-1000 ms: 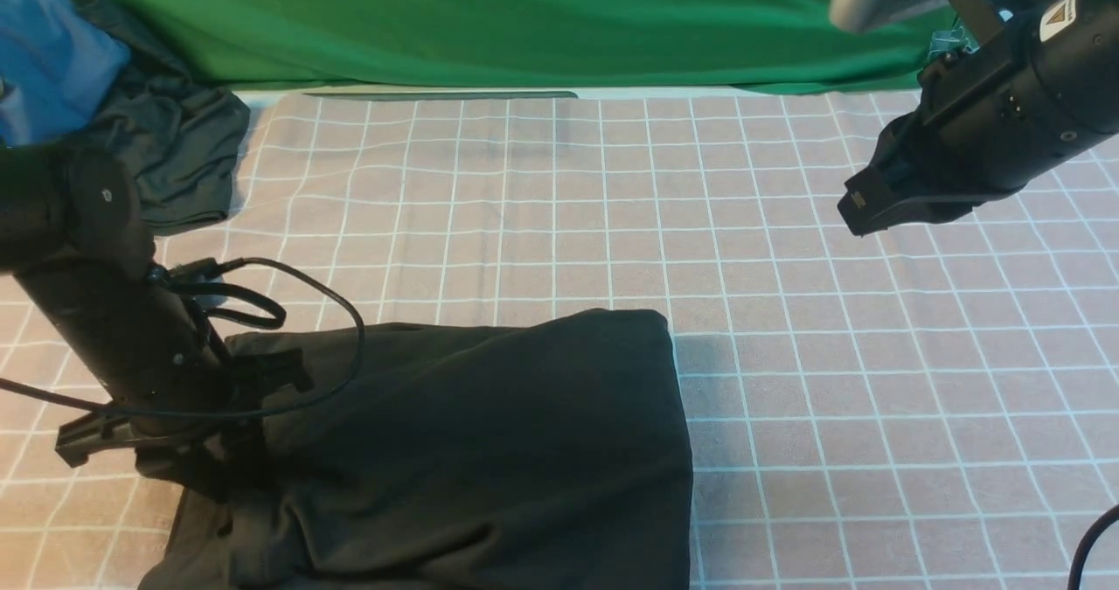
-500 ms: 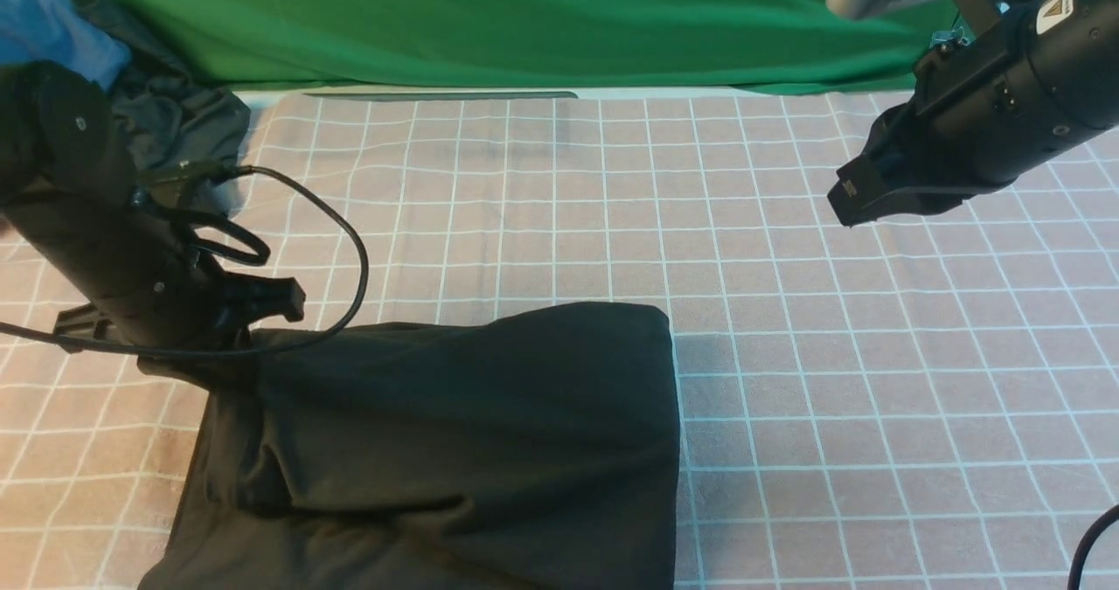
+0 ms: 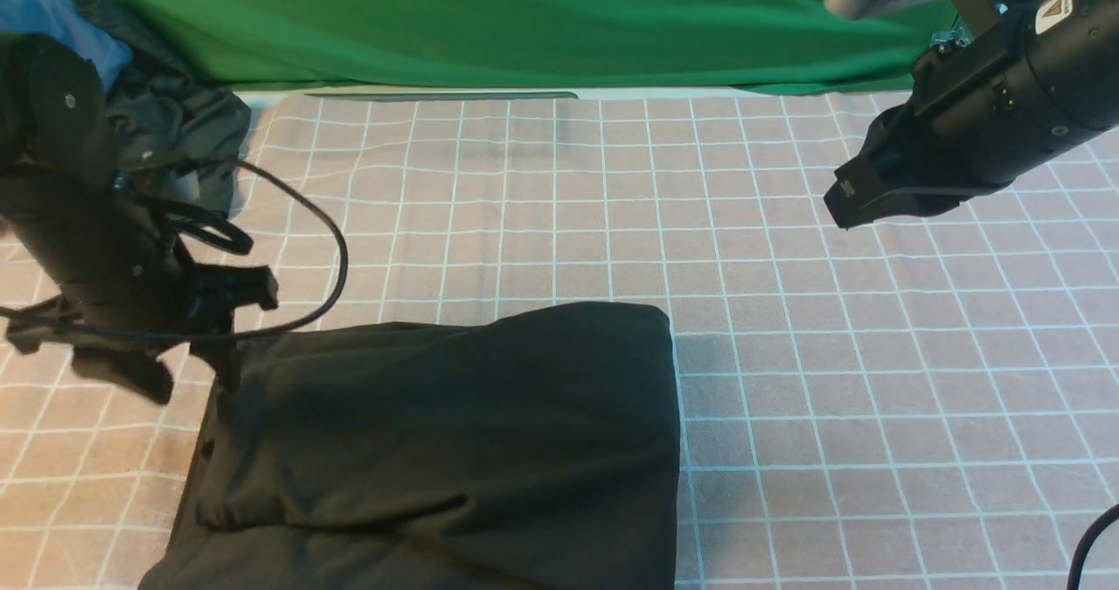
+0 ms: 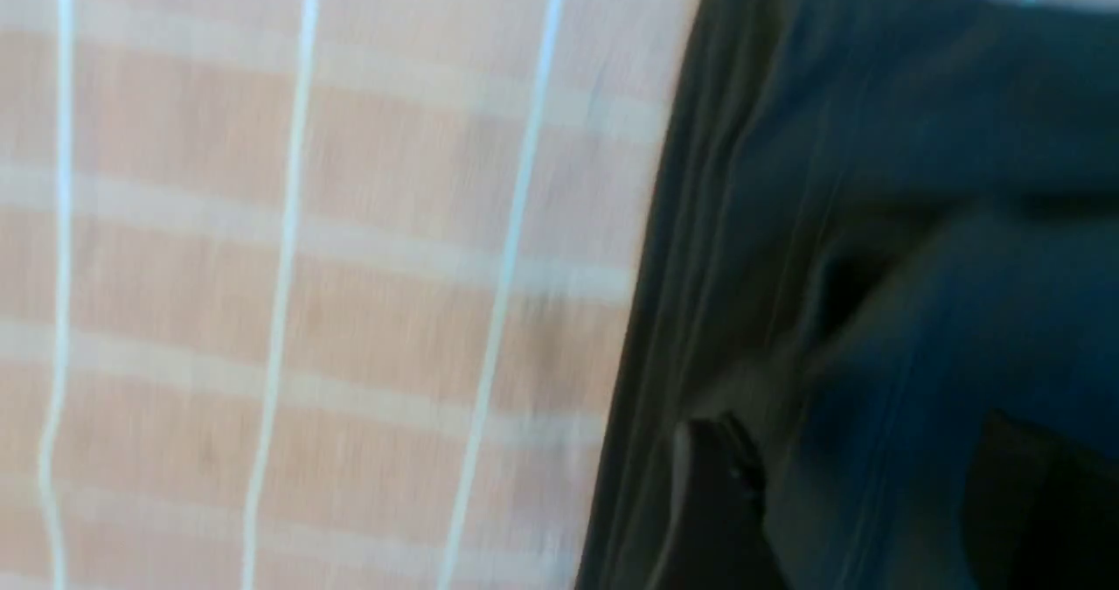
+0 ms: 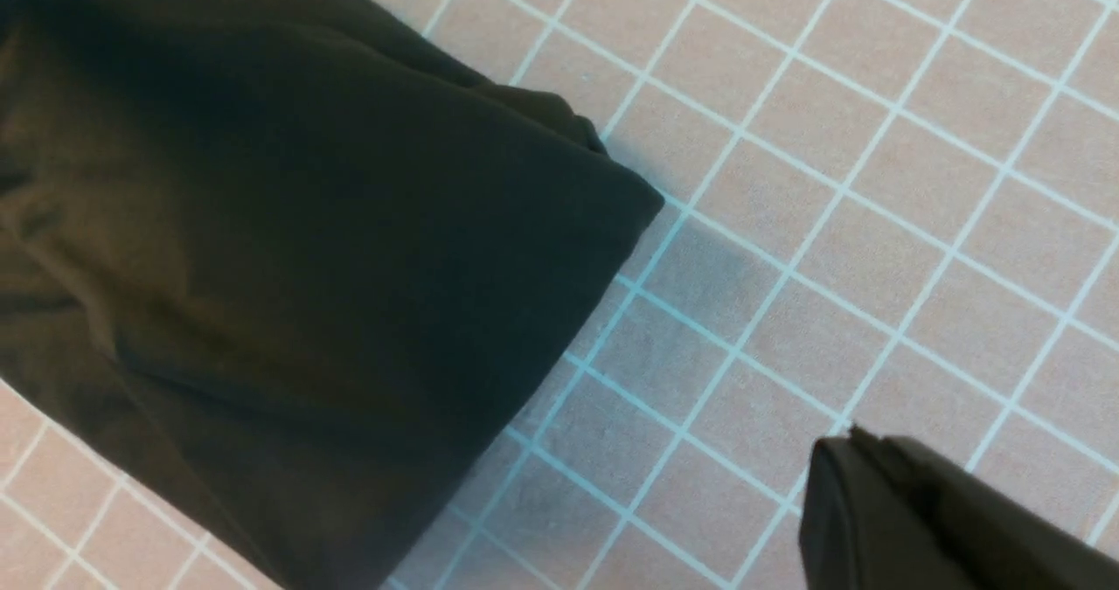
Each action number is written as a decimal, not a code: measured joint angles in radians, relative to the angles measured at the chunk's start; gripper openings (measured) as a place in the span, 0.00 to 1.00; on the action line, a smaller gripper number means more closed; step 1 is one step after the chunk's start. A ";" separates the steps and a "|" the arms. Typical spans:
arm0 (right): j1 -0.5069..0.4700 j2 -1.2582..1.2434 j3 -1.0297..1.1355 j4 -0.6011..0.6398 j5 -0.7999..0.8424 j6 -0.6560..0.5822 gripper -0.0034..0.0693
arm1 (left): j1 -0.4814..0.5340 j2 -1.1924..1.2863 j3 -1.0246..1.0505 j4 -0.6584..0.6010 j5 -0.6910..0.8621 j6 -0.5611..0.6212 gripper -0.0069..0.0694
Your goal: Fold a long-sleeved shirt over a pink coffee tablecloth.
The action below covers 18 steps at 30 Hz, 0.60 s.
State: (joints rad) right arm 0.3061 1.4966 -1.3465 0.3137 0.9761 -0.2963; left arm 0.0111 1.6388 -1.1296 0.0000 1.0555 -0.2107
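Folded long-sleeved shirt (image 3: 437, 450) on the pink coffee tablecloth (image 3: 874, 398); dark garment (image 3: 184, 127) beyond. My left gripper (image 3: 153, 376), parted, empty, at its corner; right gripper (image 3: 848, 205) closed, aloft.

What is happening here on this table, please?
A two-armed robot is folding a black long-sleeved shirt on a pink coffee tablecloth. The shirt lies in a folded bundle near the front edge. The left gripper is open at the shirt's far left corner, holding nothing. The right gripper hangs in the air well away from the shirt, seemingly closed and empty. A smaller dark garment lies at the far left.
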 joint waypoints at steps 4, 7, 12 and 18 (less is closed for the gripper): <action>0.000 0.000 0.000 0.004 0.003 0.000 0.10 | 0.000 -0.026 0.094 -0.069 -0.004 0.018 0.63; 0.000 0.000 0.000 0.005 0.003 0.000 0.10 | 0.000 -0.026 0.150 -0.095 -0.054 0.035 0.63; 0.000 0.000 0.000 0.005 0.003 0.000 0.10 | 0.000 -0.026 0.240 -0.093 -0.125 0.045 0.63; 0.000 0.000 0.000 0.006 0.003 -0.003 0.10 | 0.000 -0.026 0.248 -0.093 -0.151 0.060 0.50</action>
State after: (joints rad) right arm 0.3061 1.4966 -1.3465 0.3200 0.9788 -0.2994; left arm 0.0111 1.6130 -0.8813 -0.0927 0.9049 -0.1507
